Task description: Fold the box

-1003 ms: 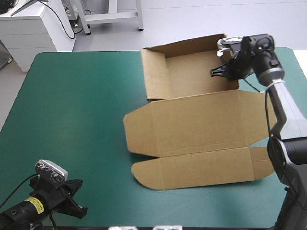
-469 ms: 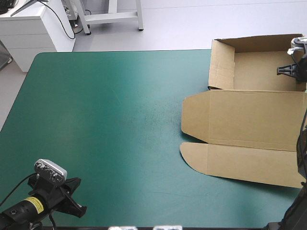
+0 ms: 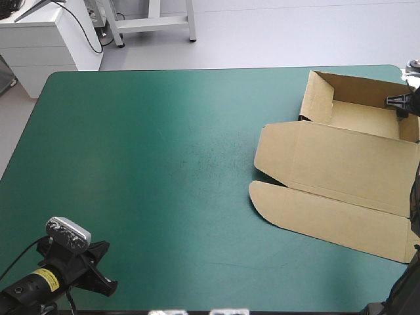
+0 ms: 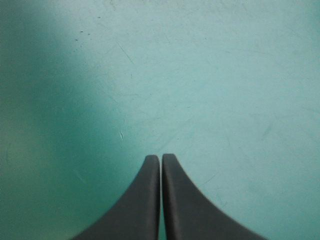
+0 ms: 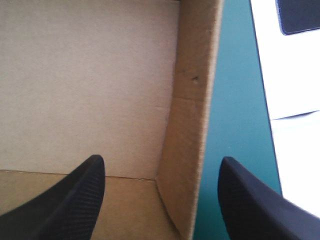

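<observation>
The box [image 3: 338,174] lies at the right side of the table, near its far right corner, and runs out past the right edge of the high view. It is plain brown board, matte and faintly ribbed, scored with straight creases. Its tray [image 3: 361,118] has thin walls raised toward the far edge. The lid [image 3: 348,157] lies flat on the teal-green cover [image 3: 144,164], ending in a long flap [image 3: 328,220] with rounded corners on the near side. We see the right gripper [image 5: 162,161] spread wide and gripping nothing: one black finger is inside the tray, the other outside over the cover, with a side wall [image 5: 192,100] between them. The left gripper [image 4: 161,160] sits closed and empty, its tips together in a point over bare, lightly scratched cover near the table's near left corner, well apart from the box. A yellow label [image 3: 44,279] on the left arm carries dark print too small to read.
</observation>
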Robot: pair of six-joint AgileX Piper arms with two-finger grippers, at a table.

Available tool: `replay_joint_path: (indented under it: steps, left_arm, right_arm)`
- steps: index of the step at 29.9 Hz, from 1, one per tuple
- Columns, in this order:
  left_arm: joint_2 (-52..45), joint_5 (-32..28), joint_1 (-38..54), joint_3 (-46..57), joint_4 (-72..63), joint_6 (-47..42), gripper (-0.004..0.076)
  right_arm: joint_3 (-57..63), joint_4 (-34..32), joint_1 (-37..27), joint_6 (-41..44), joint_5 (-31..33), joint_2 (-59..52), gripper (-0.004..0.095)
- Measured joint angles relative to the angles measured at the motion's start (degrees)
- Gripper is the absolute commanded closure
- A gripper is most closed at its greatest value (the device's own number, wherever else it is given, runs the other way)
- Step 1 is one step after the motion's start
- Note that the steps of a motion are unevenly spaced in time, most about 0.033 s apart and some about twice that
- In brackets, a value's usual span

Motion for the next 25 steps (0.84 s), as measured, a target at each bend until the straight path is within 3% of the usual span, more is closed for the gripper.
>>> replay_joint_path:
  steps: [1, 5, 8, 13, 16, 21, 25]
  left_arm:
    - [0.0, 0.0, 0.0, 0.0, 0.11, 0.0, 0.0731]
    - [0.0, 0.0, 0.0, 0.0, 0.66, 0.05, 0.0731]
    - [0.0, 0.0, 0.0, 0.0, 1.21, 0.05, 0.0731]
    - [0.0, 0.06, 0.0, 0.0, 1.62, 0.05, 0.0731]
    - [0.0, 0.52, 0.0, 0.0, 2.11, 0.09, 0.0731]
    - [0.0, 0.74, 0.0, 0.0, 2.31, 0.11, 0.0731]
    - [0.0, 0.88, 0.0, 0.05, 2.31, 0.28, 0.0731]
  right_arm:
    - [-0.15, -1.54, 0.0, 0.86, -0.16, 0.0, 0.0465]
    - [-0.26, -4.0, -0.11, 2.21, -0.41, -1.92, 0.093]
    - [-0.3, 0.43, -0.2, 1.62, -0.66, -5.92, 0.093]
    - [-0.31, 19.27, -0.2, -6.43, 0.09, -13.75, 0.0929]
    - [1.0, 26.56, 1.0, -10.19, 0.16, -18.19, 0.0929]
    - [8.15, 28.38, 5.36, -12.4, -0.08, -26.07, 0.0929]
    - [19.85, 27.31, 9.59, -13.24, -4.94, -32.78, 0.0929]
